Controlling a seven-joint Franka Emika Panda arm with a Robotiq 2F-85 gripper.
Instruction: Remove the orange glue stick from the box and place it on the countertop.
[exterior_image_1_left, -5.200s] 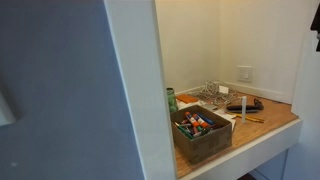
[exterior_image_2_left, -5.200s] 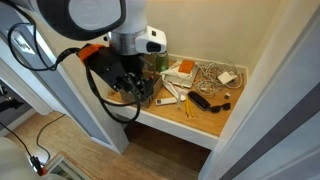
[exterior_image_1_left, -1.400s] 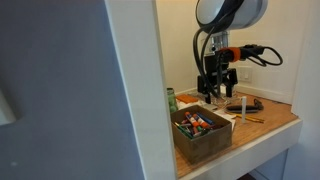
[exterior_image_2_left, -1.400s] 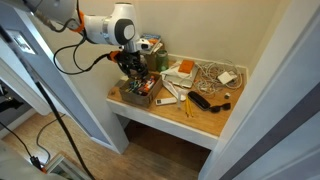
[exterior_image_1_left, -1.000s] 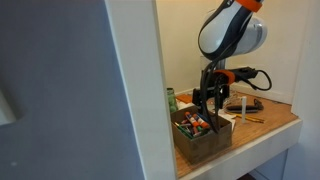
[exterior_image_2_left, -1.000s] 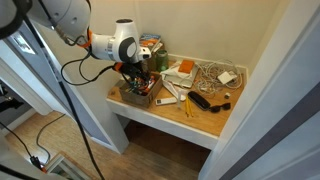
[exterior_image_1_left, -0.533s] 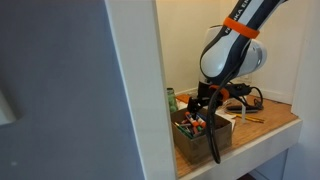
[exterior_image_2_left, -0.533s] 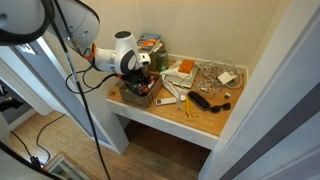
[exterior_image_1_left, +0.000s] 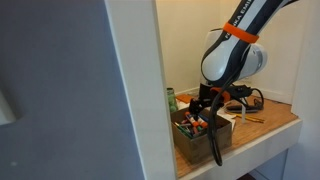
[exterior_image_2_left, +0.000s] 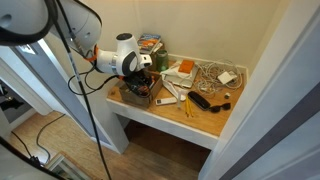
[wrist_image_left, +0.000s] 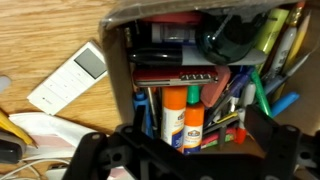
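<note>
Moved forward and down from in front of the countertop (exterior_image_1_left: 272, 124), the gripper (exterior_image_1_left: 205, 112) now hangs just above the box (exterior_image_1_left: 206, 143), which sits at a front corner of the countertop, hard by the white side wall. Its fingers (wrist_image_left: 105, 158) are spread wide apart in the wrist view. The orange glue stick (wrist_image_left: 172, 115) lies among the markers inside the box, roughly between them and not gripped; a white remote (wrist_image_left: 68, 78) lies on the wood beside the box.
</note>
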